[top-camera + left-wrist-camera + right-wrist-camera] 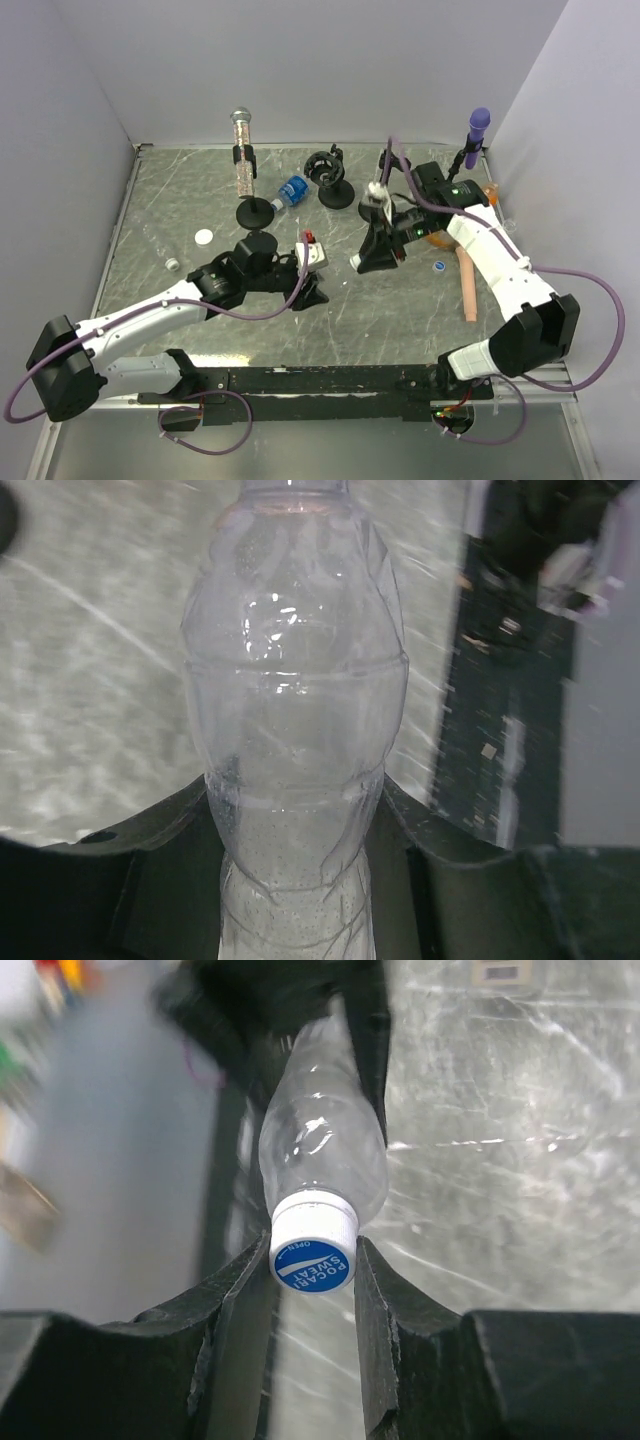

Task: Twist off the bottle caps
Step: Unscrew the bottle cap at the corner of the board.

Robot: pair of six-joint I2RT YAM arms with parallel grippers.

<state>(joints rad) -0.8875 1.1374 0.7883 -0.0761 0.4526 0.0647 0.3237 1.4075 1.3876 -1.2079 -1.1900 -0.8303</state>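
Observation:
My left gripper (pixel 316 287) is shut on the body of a clear, label-less bottle (pixel 295 660), which fills the left wrist view between the dark jaws of the left gripper (pixel 295 795). The bottle stretches toward my right gripper (pixel 366 262). In the right wrist view the right gripper (pixel 312 1247) is shut on the bottle's cap (pixel 314 1255), white with a blue "POCARI SWEAT" top; both fingers (pixel 240 1300) touch its sides. The clear bottle (pixel 322 1140) runs away from the cap into the left gripper. The cap sits on the bottle's neck.
A blue-labelled bottle (pixel 291 190) lies by a black stand base (pixel 255 212) holding a silver glitter microphone (pixel 241 150). Another black stand (pixel 331 182), a purple microphone (pixel 478 125), an orange bottle (pixel 436 238), a tan stick (pixel 467 285). Loose caps: white (pixel 204 237), small (pixel 172 264), blue (pixel 438 267).

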